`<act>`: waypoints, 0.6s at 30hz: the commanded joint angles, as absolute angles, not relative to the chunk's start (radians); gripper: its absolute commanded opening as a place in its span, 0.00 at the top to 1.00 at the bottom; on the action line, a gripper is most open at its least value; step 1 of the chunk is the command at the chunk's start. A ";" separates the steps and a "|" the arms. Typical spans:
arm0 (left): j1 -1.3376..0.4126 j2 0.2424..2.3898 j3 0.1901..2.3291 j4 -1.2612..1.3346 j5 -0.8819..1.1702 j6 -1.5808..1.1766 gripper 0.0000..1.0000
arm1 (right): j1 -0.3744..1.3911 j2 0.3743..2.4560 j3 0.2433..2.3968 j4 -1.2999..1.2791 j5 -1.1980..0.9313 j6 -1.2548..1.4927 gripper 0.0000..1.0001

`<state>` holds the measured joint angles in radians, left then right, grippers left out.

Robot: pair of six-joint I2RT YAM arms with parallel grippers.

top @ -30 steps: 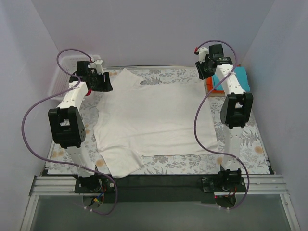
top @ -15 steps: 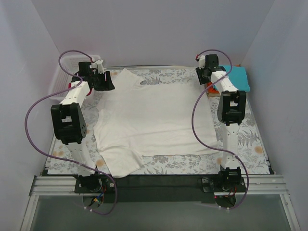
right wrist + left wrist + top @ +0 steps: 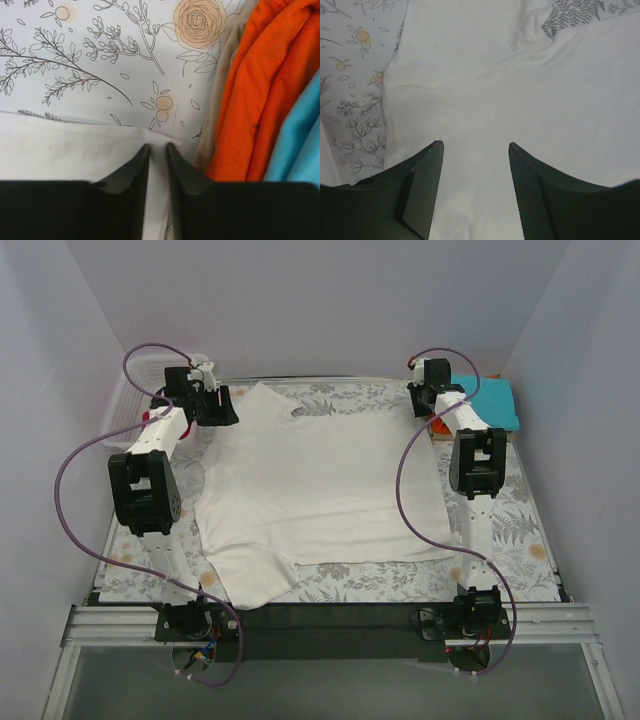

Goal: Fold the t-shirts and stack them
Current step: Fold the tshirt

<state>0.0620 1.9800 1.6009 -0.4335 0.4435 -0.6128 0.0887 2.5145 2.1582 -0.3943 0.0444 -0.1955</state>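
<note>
The large off-white t-shirt (image 3: 320, 485) lies spread flat on the floral table covering. My left gripper (image 3: 215, 405) hangs open over its far left part; in the left wrist view the shirt (image 3: 485, 75) lies between and beyond the spread gripper (image 3: 475, 145). My right gripper (image 3: 428, 400) is at the shirt's far right corner, and in the right wrist view the gripper (image 3: 157, 146) is pinched on the shirt's edge (image 3: 75, 150). The orange t-shirt (image 3: 250, 90) and the teal t-shirt (image 3: 300, 140) lie just right of it. The magenta t-shirt is hidden.
The teal (image 3: 495, 400) and orange (image 3: 440, 425) shirts are stacked at the far right corner. A white mesh basket (image 3: 140, 380) stands at the far left, behind the left arm. The floral covering (image 3: 520, 530) shows around the shirt. A beige cloth edge (image 3: 222, 95) borders the orange shirt.
My right gripper has moved down and away onto the shirt's far right corner and closed on it. My left gripper has shifted slightly farther over the far left part.
</note>
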 commanded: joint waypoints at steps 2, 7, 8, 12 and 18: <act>0.057 2.072 1.689 -0.403 0.387 -0.626 0.48 | 0.074 2.545 2.151 -0.397 0.031 -0.169 0.86; 0.058 2.190 1.811 -0.354 0.314 -0.649 0.48 | 0.075 2.510 2.122 -0.396 0.008 -0.175 0.99; 0.057 2.233 1.833 -0.347 0.311 -0.653 0.48 | 0.075 2.499 2.114 -0.396 -0.021 -0.176 0.99; 0.054 2.330 1.939 -0.325 0.296 -0.675 0.48 | 0.074 2.481 2.102 -0.396 -0.037 -0.189 0.99; 0.040 2.419 2.016 -0.305 0.229 -0.654 0.49 | 0.074 2.473 2.105 -0.396 -0.057 -0.196 0.99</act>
